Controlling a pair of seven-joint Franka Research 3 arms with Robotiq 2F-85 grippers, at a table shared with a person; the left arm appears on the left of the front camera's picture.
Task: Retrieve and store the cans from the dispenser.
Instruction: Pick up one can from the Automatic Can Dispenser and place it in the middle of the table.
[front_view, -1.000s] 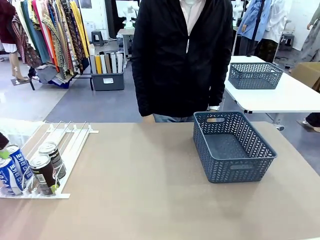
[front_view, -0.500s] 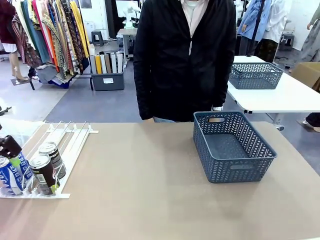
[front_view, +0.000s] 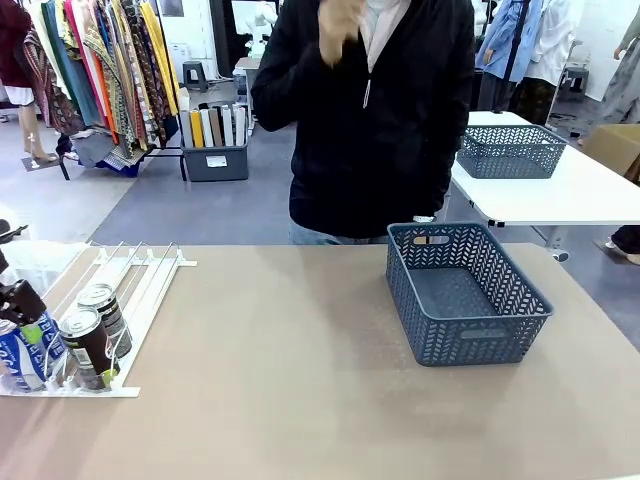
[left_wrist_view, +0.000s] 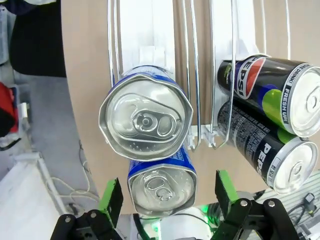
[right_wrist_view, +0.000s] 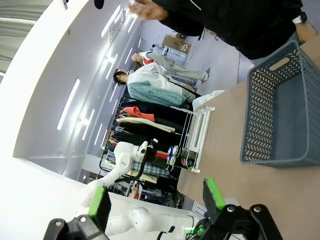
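Observation:
Two blue cans (front_view: 12, 357) and two dark cans (front_view: 90, 345) stand at the near end of the white dispenser (front_view: 140, 280) at the table's left. My left gripper (front_view: 22, 308) hangs over the blue cans. In the left wrist view I look down on their silver tops. The left gripper (left_wrist_view: 167, 196) is open, with its green pads (left_wrist_view: 111, 199) on either side of the nearer blue can (left_wrist_view: 162, 186), a gap on each side. A second blue can (left_wrist_view: 145, 120) stands behind it and the dark cans (left_wrist_view: 270, 85) in the neighbouring lane. My right gripper (right_wrist_view: 156, 200) is open in the air, holding nothing.
A dark grey lattice basket (front_view: 468, 343) sits on the table's right half, also seen as the basket (right_wrist_view: 280, 115) in the right wrist view. A person in a black jacket (front_view: 380, 110) stands at the far side with one hand raised. Bare tabletop (front_view: 280, 380) lies between dispenser and basket.
My left gripper has come down lower over the blue cans. The person has lifted a hand up to the head.

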